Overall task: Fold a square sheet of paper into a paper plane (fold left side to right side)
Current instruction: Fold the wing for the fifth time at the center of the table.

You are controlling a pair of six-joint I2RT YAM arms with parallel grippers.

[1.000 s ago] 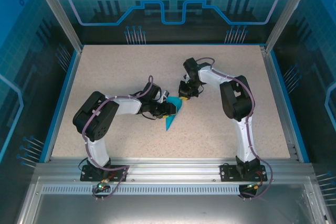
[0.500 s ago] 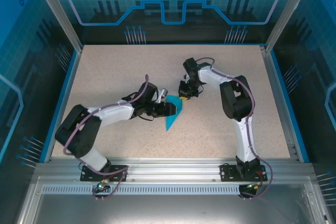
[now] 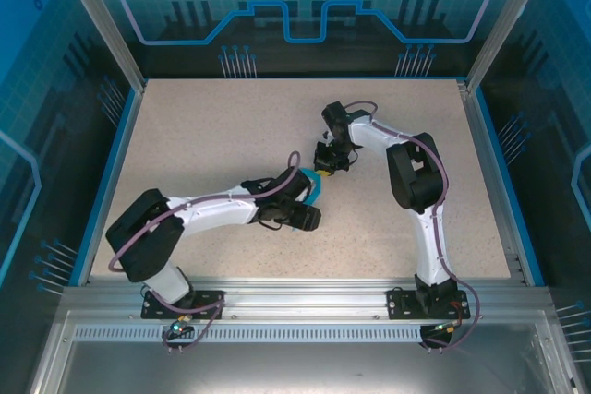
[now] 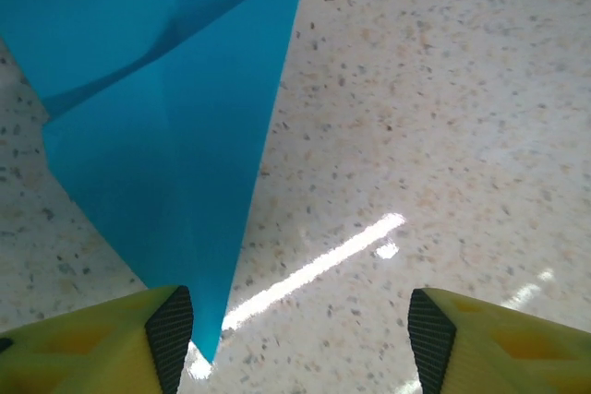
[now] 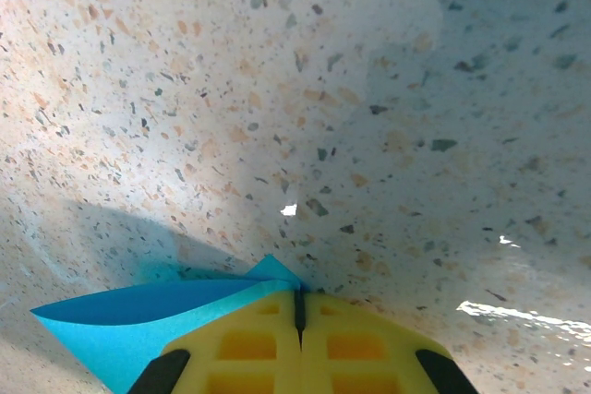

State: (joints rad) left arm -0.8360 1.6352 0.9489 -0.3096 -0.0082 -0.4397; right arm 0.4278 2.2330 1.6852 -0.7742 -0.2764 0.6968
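Metal rail [image 3: 305,297]: this is closest to me, and both arms are bolted on it.
Left gripper [image 4: 300,343]: its yellow fingers [image 4: 111,343] are wide apart and low over the table. They hold nothing.
Blue paper [image 4: 175,126]: it is folded to a long point and its wide end bulges up off the table. The sharp tip sits between the left fingers, just beside one of them. From above I see the blue paper [image 3: 315,187] between the two grippers.
Right gripper [image 5: 298,320]: its fingers are pressed together at the wide end of the paper. I cannot tell if any paper is pinched between them.
Table [image 3: 203,126]: it is speckled, with lots of bare room on both sides and at the far side.
Blue edge [image 3: 300,80]: it runs round the table, well apart from the paper.
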